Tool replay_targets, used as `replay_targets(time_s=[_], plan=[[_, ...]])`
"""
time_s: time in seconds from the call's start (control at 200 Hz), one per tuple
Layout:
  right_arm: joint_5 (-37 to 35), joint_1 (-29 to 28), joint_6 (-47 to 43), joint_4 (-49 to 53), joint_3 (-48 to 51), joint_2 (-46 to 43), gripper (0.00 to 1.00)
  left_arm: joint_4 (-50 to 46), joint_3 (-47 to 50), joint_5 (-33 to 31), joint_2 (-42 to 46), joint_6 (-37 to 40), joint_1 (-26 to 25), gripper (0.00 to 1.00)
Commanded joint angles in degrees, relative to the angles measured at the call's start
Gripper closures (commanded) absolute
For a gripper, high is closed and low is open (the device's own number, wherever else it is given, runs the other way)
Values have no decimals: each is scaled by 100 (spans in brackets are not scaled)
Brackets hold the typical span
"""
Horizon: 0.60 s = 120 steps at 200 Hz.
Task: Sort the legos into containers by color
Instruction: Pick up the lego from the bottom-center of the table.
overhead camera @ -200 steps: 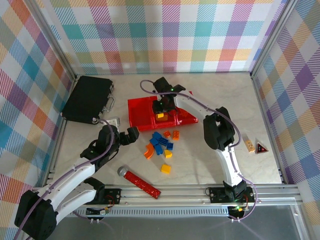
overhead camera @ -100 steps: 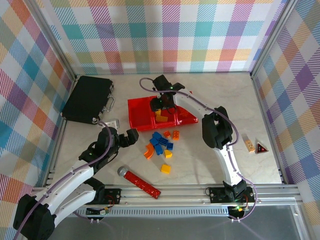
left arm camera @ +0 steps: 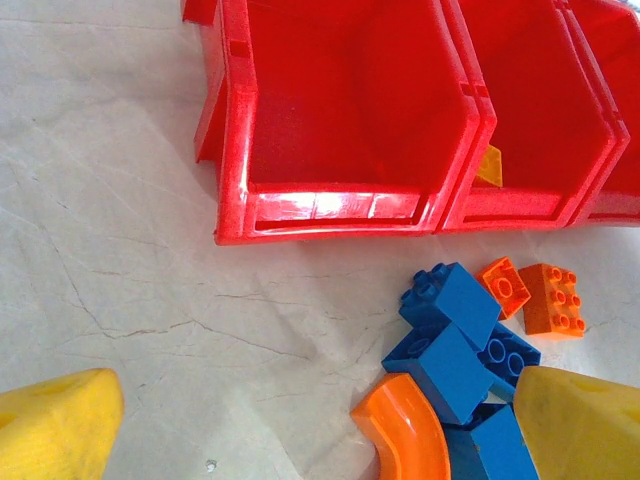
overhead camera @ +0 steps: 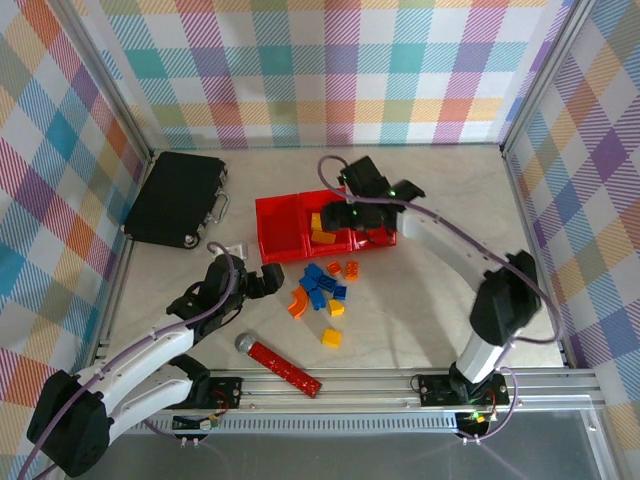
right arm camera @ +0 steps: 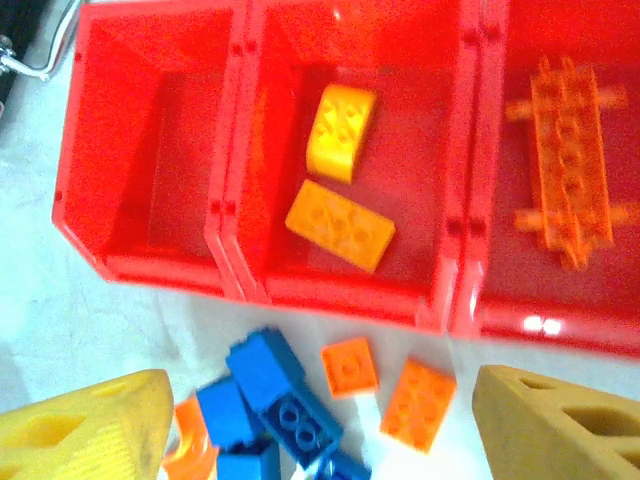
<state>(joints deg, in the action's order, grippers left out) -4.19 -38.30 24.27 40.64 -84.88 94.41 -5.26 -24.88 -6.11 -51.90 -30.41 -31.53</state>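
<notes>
— Entry one: the containers [overhead camera: 278,228]. What do we list inside?

— Three joined red bins at the far side of the bench [overhead camera: 430,300].
Left bin [right arm camera: 140,160]: bare.
Middle bin [right arm camera: 410,130]: two yellow bricks [right arm camera: 340,120], lying flat.
Right bin [right arm camera: 500,280]: one flat orange piece [right arm camera: 568,160].
We judge the colours are assigned that way, with the bare bin kept for blue.

— Entry two: the loose legos [overhead camera: 320,292]?

— On the bench, just in front of the bins.
Blue bricks [left arm camera: 450,335]: bunched together.
Curved orange piece [left arm camera: 410,440]: touching that bunch.
Small orange bricks [left arm camera: 545,298]: two, just beside it.
Loose yellow pair [overhead camera: 331,337]: nearer our side.
By our count most pieces are unsorted.

— Entry three: the claws?

— Right claw [right arm camera: 320,400]: fingers wide with nothing between them, hanging above the front wall of the middle bin. We read it as free for another brick.
Left claw [left arm camera: 315,400]: fully wide and empty, low over the bench, aimed at the blue bunch. The bare bin sits behind and to the left of that bunch, so we judge blue is its likely pick.
</notes>
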Motion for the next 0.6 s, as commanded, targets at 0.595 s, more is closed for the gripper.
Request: replay_targets(time_s=[0.595], plan=[[-822,-2021,2537,252,2221,-753,8,460,304,136,51,78,-99,0]])
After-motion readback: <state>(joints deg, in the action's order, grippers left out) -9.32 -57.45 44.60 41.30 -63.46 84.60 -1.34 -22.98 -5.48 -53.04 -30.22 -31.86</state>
